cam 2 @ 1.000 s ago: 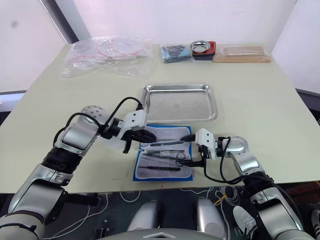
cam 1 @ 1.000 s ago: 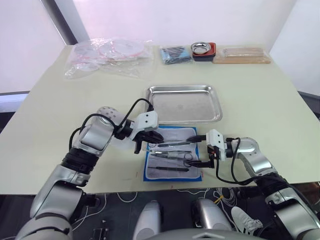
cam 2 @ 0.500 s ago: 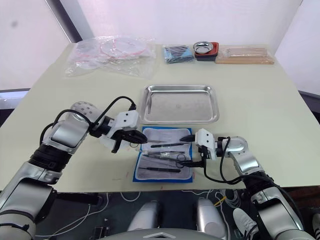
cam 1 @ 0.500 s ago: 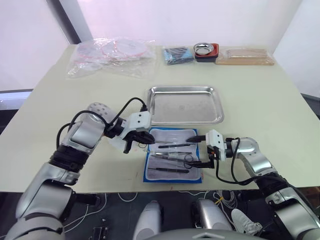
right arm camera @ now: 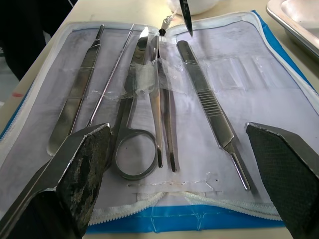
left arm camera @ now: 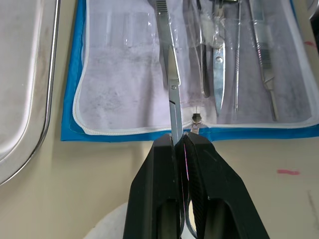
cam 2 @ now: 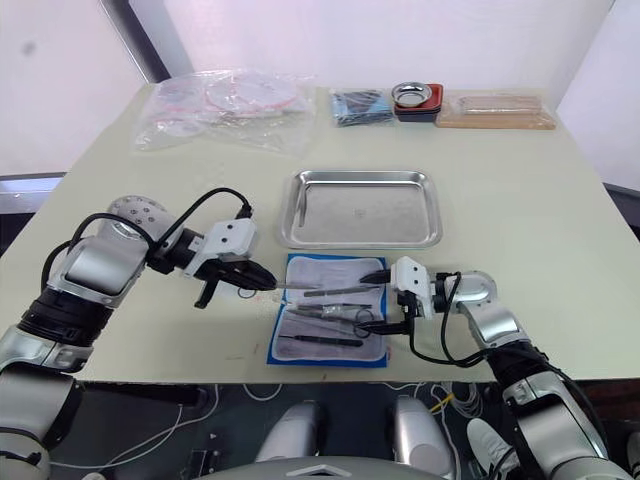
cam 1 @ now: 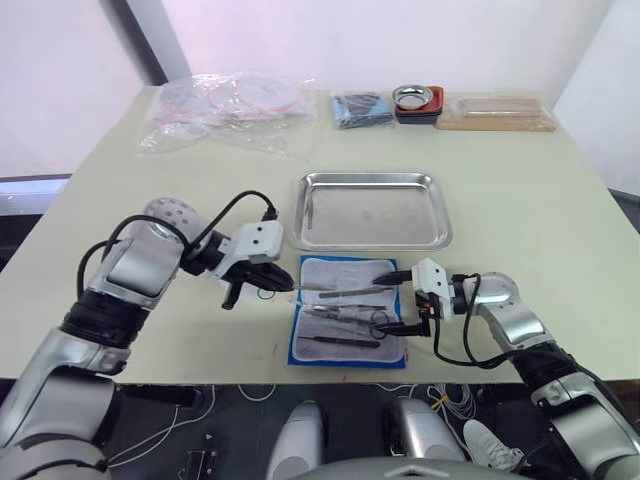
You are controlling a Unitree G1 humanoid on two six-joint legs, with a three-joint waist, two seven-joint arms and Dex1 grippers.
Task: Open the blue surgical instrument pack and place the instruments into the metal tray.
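The blue surgical instrument pack (cam 1: pixel 347 325) lies open on the counter (cam 1: pixel 520 200), pale lining up, just in front of the metal tray (cam 1: pixel 372 209), which holds one thin instrument. The instruments (right arm camera: pixel 149 119) lie side by side in its lining: scissors with ring handles, tweezers, a thin probe, some under clear straps. They look thin, stiff, smooth and likely slippery, best gripped across the handle end; the soft wrap may drag along. The left gripper (left arm camera: pixel 180 144) has its fingers pinched tight on the handle end of 1 pair of scissors (left arm camera: pixel 171 84), blades pointing across the pack. The right gripper (cam 1: pixel 402 300) waits at the pack's right edge, fingers spread wide and empty. Plastic bags (cam 1: pixel 225 105) lie far back.
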